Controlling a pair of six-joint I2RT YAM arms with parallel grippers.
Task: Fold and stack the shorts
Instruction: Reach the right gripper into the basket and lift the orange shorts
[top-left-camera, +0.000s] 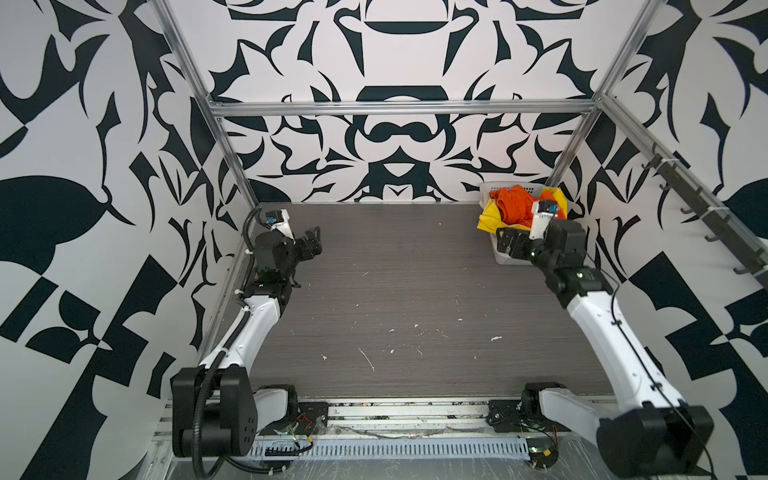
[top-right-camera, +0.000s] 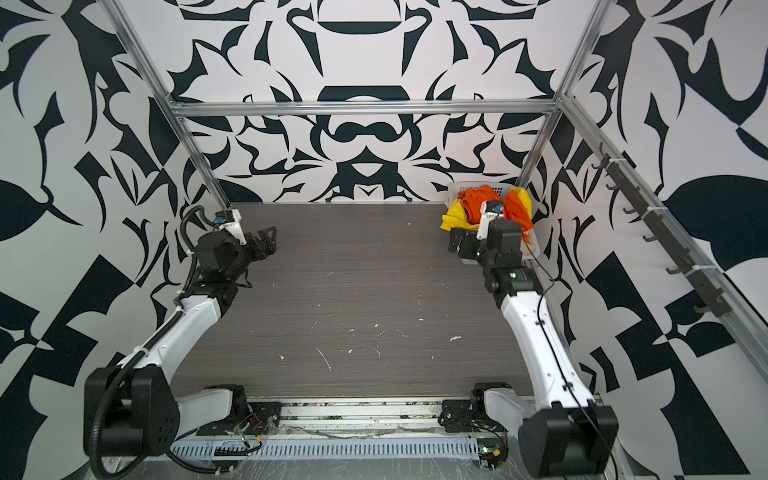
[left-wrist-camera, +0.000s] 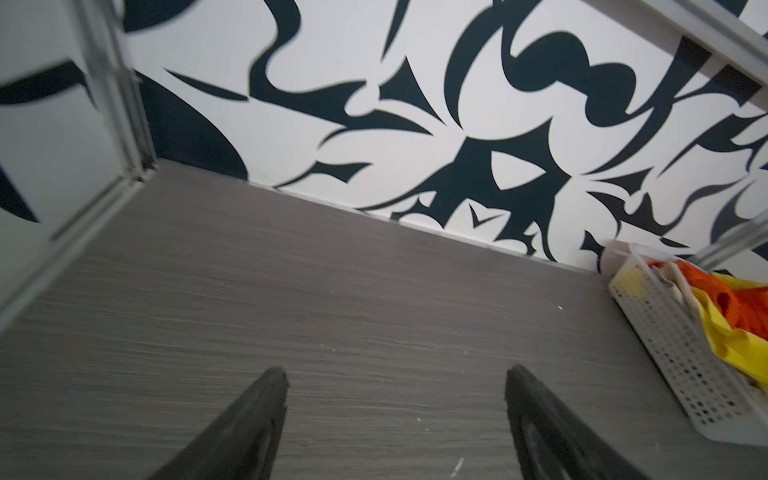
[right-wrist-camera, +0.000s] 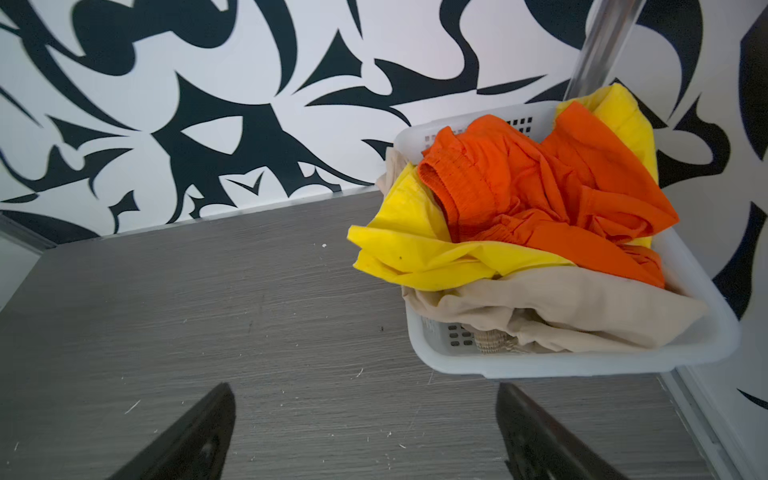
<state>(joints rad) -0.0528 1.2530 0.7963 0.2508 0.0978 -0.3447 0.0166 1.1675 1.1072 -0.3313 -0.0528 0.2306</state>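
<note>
Left gripper and right gripper both spread, empty; all shorts in the basket, table's far right corner.
Left gripper sits by the left edge, far half. Right gripper just short of basket's near end. Inside: beige shorts nearest, yellow shorts spilling over the rim, orange shorts on top.

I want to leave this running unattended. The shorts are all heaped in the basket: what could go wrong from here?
The bright orange cloth shorts lie crumpled on the bright yellow cloth shorts and the beige cloth shorts, so one pull may drag out several. The white perforated plastic basket looks light and might slide or tip when the open right claw tugs cloth from it.
</note>
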